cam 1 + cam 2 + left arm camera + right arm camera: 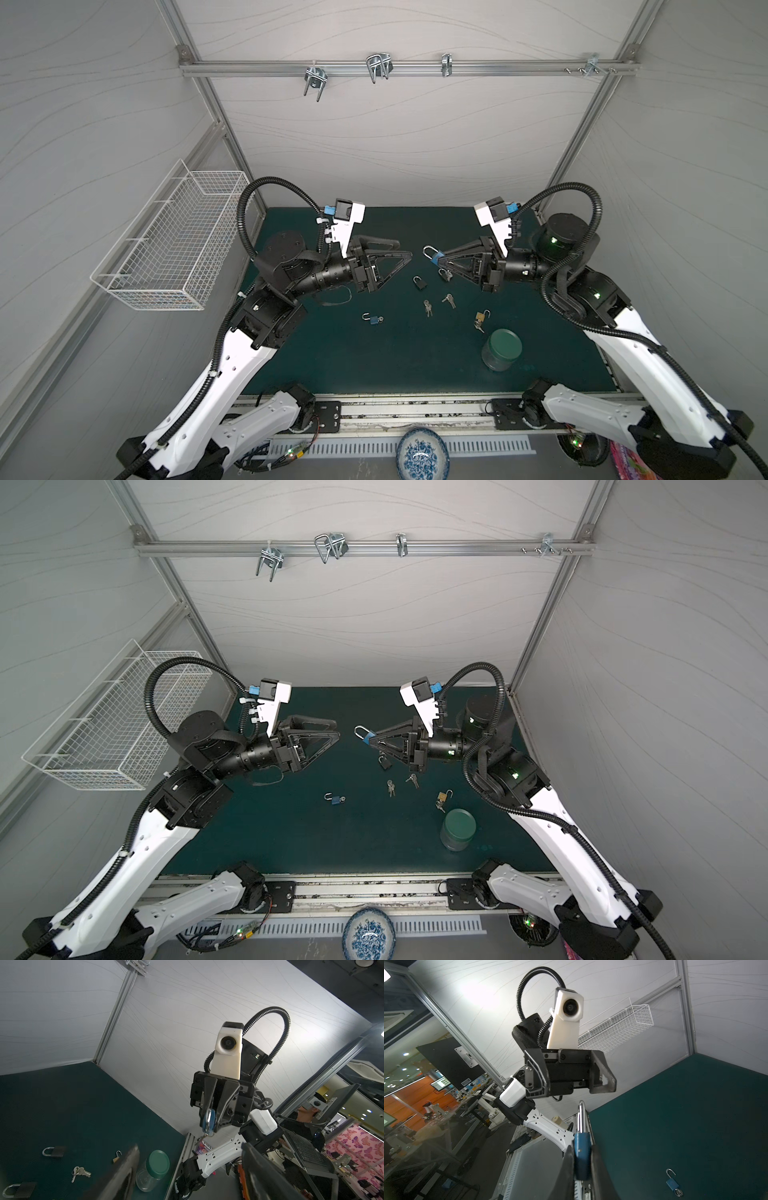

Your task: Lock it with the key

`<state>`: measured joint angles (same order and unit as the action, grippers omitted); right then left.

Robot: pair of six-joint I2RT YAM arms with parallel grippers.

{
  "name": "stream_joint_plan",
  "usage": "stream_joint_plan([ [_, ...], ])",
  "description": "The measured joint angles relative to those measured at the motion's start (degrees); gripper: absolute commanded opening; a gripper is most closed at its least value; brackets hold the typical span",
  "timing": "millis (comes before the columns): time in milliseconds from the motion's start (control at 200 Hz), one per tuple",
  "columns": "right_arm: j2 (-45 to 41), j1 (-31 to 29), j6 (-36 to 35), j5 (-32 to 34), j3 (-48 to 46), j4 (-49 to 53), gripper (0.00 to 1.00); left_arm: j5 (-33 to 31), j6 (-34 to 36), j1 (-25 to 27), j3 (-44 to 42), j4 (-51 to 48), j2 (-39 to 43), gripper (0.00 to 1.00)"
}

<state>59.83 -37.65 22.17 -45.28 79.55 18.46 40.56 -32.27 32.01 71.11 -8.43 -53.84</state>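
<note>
Right claw point(440, 258): pinching the blue padlock point(431, 254), holding it aloft above the worktop point(332, 361).
Left claw point(405, 248): standing spread, facing the padlock, apart from it.
Key point(204, 1136): seemingly dangling beneath the padlock.
Risk: key swinging clear of the closing claw; padlock twisting in the pinch.
Around: black padlock point(419, 282), loose keys point(427, 307), jar point(501, 349) lying below; nothing blocking the gap.

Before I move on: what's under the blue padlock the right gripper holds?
Keys dangle below the blue padlock in the right gripper; whether one sits in the keyhole is hidden between the fingers.
</note>
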Motion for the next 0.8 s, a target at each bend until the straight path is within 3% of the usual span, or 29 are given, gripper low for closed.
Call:
stream_joint_plan([
  [340, 8.0, 1.42, -10.99, -4.46, 14.29, 22.03, 0.0, 6.03, 7.1, 0.0, 4.63, -6.43, -4.55, 0.63],
  [800, 10.58, 1.42, -12.57, -7.54, 14.25, 27.08, 0.0, 10.69, 7.82, 0.44, 4.63, -6.71, -8.48, 0.34],
])
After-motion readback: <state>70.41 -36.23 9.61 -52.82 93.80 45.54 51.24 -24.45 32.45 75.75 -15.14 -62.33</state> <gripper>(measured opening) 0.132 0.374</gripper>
